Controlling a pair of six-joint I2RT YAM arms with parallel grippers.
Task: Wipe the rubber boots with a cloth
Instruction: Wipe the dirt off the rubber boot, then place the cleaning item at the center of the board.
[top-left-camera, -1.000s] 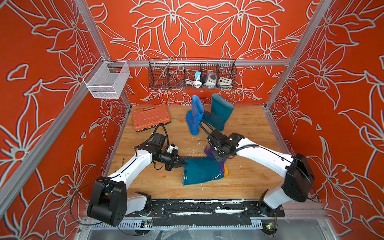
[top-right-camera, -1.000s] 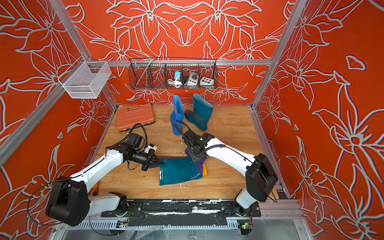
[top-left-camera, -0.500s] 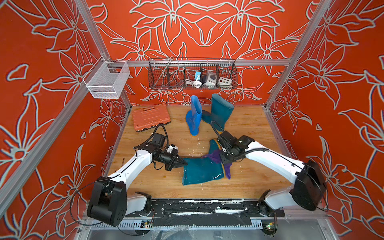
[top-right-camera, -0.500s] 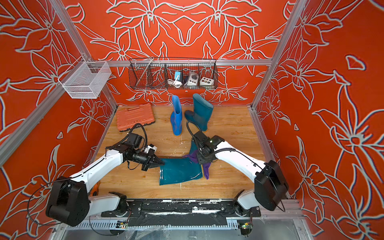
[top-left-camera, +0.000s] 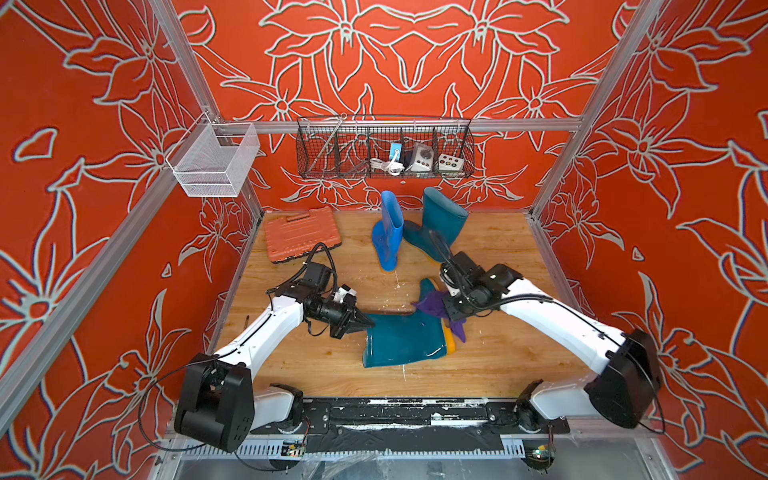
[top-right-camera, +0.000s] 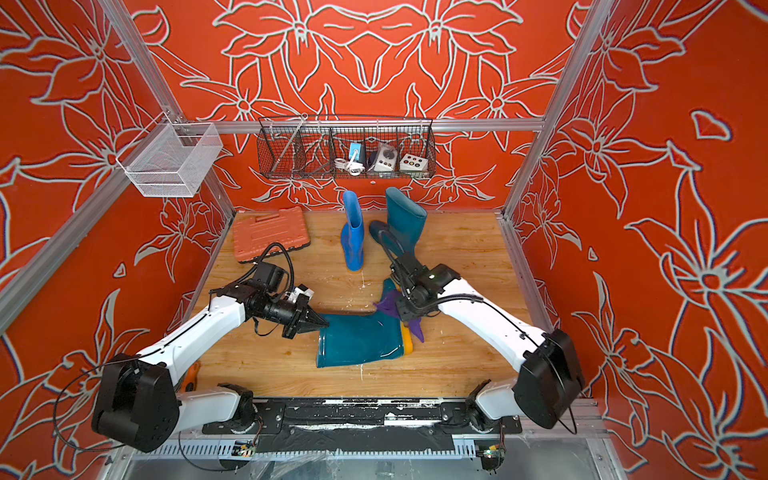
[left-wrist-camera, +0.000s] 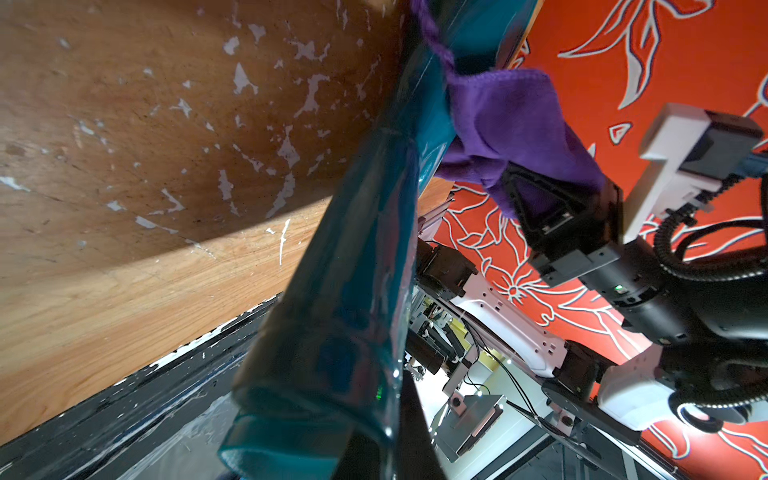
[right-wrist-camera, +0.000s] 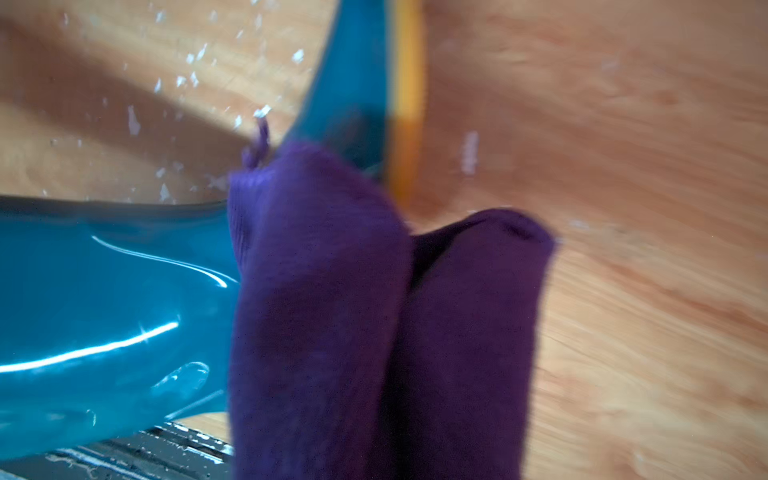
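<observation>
— What is pinched by the left pincer (top-left-camera: 365, 326)?
— The cuff of the lying teal boot (top-left-camera: 401, 340).
— And by the right pincer (top-left-camera: 448, 310)?
— The purple cloth (top-left-camera: 429, 300), draped over that boot's foot right under the pincer.

Both top views looked down from the front, sharing everything; wrist cameras sat close on the lying teal boot (left-wrist-camera: 353, 270).
</observation>
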